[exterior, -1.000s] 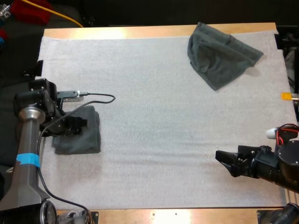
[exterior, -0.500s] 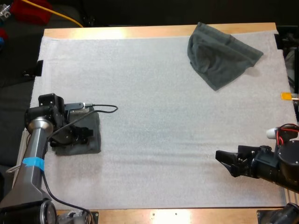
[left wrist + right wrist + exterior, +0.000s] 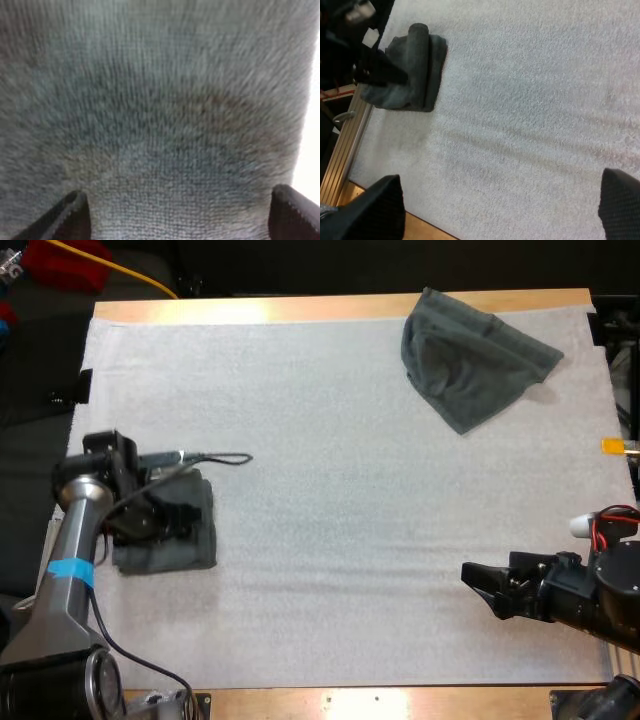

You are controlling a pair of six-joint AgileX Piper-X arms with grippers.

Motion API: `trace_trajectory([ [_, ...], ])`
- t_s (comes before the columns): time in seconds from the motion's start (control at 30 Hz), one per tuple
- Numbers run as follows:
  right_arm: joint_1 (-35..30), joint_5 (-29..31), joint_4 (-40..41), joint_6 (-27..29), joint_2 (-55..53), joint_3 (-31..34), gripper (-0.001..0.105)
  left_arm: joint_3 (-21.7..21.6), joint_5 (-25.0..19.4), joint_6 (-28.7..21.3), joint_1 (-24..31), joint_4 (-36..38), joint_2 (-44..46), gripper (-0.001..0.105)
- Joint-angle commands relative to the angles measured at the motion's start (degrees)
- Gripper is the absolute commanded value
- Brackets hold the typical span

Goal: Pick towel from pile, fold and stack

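Lying at 9 o'clock: the folded towel [image 3: 188, 548], dark grey-green, is sitting flat on the white mat [image 3: 320, 490] close to the mat's 9 o'clock edge. From the right wrist view its layers are showing as a thick bundle with a rolled ridge along one side.

Crumpled towel [image 3: 468, 362]: is lying loose and rumpled at about 1 o'clock on the mat, near the far edge and well apart from the folded one. One pointed flap is trailing toward 3 o'clock.

Left hand [image 3: 172, 518]: is hanging over the 12 o'clock half of the folded towel and pointing toward 3 o'clock. In the left wrist view its two black fingers [image 3: 72, 217] are standing wide apart, released, with the towel's weave stretching between them at very close range. Whether the fingertips are pressing into the cloth is not clear.

Right hand [image 3: 478, 586]: is hovering over bare mat at about 4 o'clock and pointing toward 9 o'clock. It is released too. In the right wrist view its fingers [image 3: 375, 207] are sitting far apart with nothing between them but mat. It is staying well apart from both towels.

Tabletop [image 3: 330, 308]: its wooden rim is showing along the 12 o'clock and 6 o'clock sides of the mat.
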State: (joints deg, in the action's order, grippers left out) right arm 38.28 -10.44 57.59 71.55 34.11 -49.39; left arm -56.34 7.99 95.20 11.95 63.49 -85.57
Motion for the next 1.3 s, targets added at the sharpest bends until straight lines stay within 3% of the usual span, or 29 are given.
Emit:
trace_trajectory([
  [0.0, 0.0, 0.2, 0.1, 0.3, -0.2, -0.6, 0.077, -1.6, 0.4, -0.2, -0.1, 0.9, 0.8, 0.07],
  [0.17, 0.0, 0.2, 0.1, 0.3, -0.2, -0.6, 0.077, -5.6, 0.4, 0.1, -0.1, -0.3, 0.8, 0.07],
  [0.5, 0.0, 0.2, 0.1, 0.3, -0.2, -0.6, 0.077, -5.5, 0.4, 1.8, -0.1, -6.7, -5.1, 0.07],
  [0.8, 0.0, 0.2, 0.1, 0.3, -0.2, -0.6, 0.077, -5.5, 0.8, 2.3, -0.1, -6.9, -11.8, 0.07],
  [0.93, 0.0, 0.3, 0.1, 0.3, -0.2, -0.6, 0.077, -6.2, 2.9, 2.3, -0.1, -6.0, -11.3, 0.07],
  [1.27, 0.0, 0.4, 0.1, 0.4, -0.2, -0.6, 0.077, -14.5, 5.5, 2.3, -0.1, -0.2, -1.8, 0.07],
])
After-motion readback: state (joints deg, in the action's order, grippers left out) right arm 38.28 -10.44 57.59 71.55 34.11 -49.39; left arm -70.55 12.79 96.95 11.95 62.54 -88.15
